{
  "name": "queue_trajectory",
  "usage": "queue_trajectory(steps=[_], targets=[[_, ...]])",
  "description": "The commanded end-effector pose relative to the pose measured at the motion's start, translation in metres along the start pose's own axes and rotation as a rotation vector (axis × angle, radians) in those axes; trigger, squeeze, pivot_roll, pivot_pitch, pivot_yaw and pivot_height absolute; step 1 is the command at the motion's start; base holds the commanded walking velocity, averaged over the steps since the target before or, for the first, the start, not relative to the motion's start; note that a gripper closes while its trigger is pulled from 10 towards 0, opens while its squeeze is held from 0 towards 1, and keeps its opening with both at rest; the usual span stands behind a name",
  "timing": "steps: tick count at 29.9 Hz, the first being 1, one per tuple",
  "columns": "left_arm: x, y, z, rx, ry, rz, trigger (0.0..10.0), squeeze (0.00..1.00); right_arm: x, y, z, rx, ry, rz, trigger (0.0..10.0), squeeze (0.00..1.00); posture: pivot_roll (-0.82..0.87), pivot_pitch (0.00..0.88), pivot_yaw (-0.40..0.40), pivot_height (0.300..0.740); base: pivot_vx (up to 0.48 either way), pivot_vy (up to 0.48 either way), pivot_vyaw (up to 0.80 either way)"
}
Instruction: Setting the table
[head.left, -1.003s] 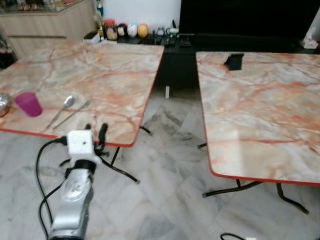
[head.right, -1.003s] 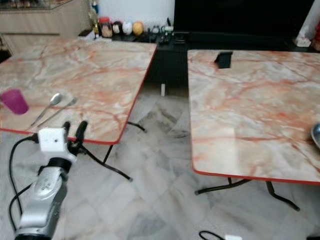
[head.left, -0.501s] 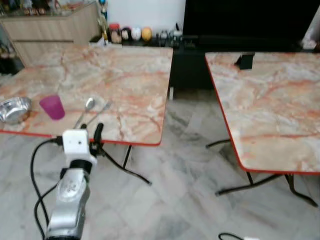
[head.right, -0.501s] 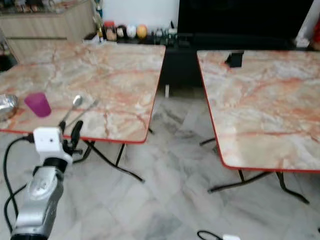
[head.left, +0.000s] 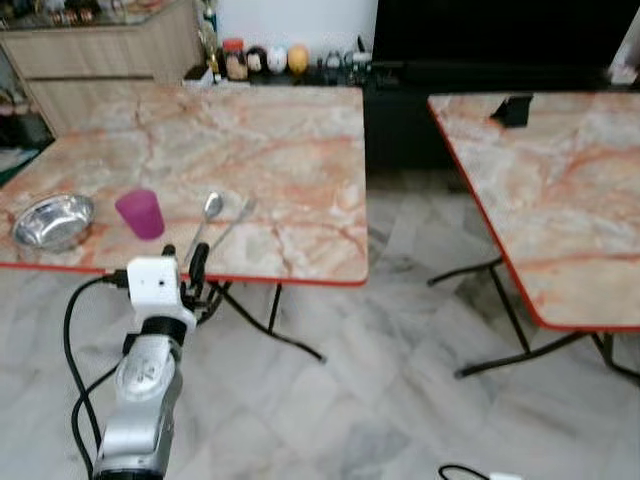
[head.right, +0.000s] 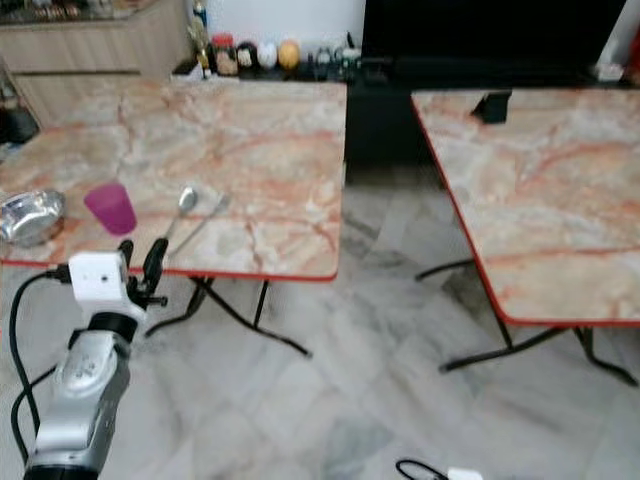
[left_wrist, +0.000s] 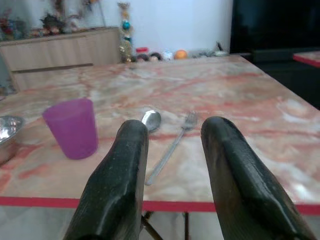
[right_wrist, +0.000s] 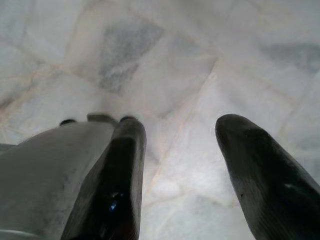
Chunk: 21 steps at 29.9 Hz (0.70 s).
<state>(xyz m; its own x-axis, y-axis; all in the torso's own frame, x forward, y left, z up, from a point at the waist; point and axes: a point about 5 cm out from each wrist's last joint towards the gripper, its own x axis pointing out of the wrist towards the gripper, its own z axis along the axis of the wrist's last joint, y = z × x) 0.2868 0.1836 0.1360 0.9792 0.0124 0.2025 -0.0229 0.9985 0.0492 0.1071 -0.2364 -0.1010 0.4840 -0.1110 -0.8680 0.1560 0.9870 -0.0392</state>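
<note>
On the near left table (head.left: 280, 150), close to its red front edge, the place setting lies in a row: a steel bowl (head.left: 54, 220), a purple cup (head.left: 140, 213), a spoon (head.left: 206, 216) and a fork (head.left: 232, 218). Just short of that edge, the left gripper (head.left: 183, 264) is raised, fingers parted and empty, pointing at the spoon and fork. Hanging over the marble floor (right_wrist: 165, 60), the right gripper (right_wrist: 177, 145) is likewise open and empty. A second table (head.left: 560, 190) stands to the right, across a gap.
</note>
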Motion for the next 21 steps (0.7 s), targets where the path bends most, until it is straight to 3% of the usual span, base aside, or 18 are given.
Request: queue_trajectory(steps=[1,21], targets=[[0.0021,0.0052,0.0039,0.023,-0.015,0.005,10.0,0.00,0.0008,0.0031,0.0017,0.015,-0.009,0.004,10.0,0.00,-0.03,0.000,0.027,0.732,0.000,0.326,0.00],[0.0056,0.0065,0.0064,0.026,-0.025,0.013,10.0,0.00,0.0013,0.0035,0.0032,0.022,-0.013,-0.003,10.0,0.00,-0.02,0.000,0.024,0.732,0.000,0.326,0.00]])
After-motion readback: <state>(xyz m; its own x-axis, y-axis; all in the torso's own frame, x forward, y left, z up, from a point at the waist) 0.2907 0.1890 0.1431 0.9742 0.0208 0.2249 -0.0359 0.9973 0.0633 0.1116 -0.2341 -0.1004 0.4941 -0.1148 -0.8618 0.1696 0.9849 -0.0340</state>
